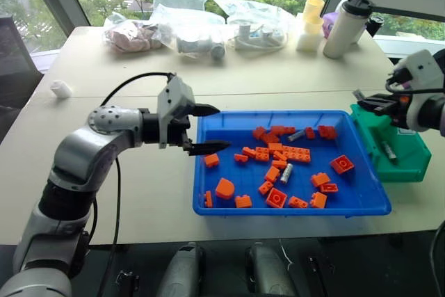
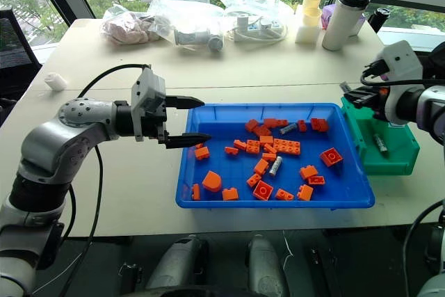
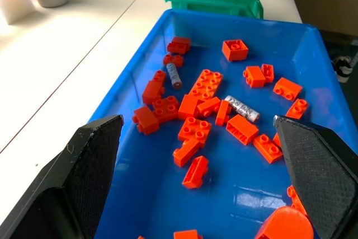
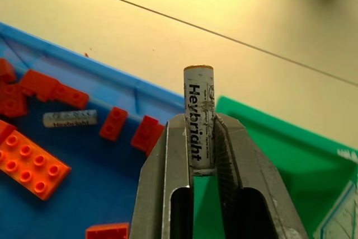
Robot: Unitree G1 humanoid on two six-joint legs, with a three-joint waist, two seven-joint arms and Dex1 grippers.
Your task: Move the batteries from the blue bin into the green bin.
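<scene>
The big counter [image 1: 104, 193] holds the blue bin [image 1: 208, 208], full of orange bricks [image 1: 295, 154] and two batteries [image 1: 286, 173]. The green bin [image 1: 410, 165] sits just beside it, with one battery [image 1: 389, 150] inside. The left pincer [image 1: 206, 129] is wide open at the blue bin's edge. The right pincer [image 4: 202, 132] squeezes one battery [image 4: 199, 117] above the green bin's rim.

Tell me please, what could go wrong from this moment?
The right gripper pinches a battery by its lower part, near the green bin's rim; released early, it may fall back into the blue bin. The left gripper, open at the bin's edge, might grab orange bricks crowding the remaining batteries.
</scene>
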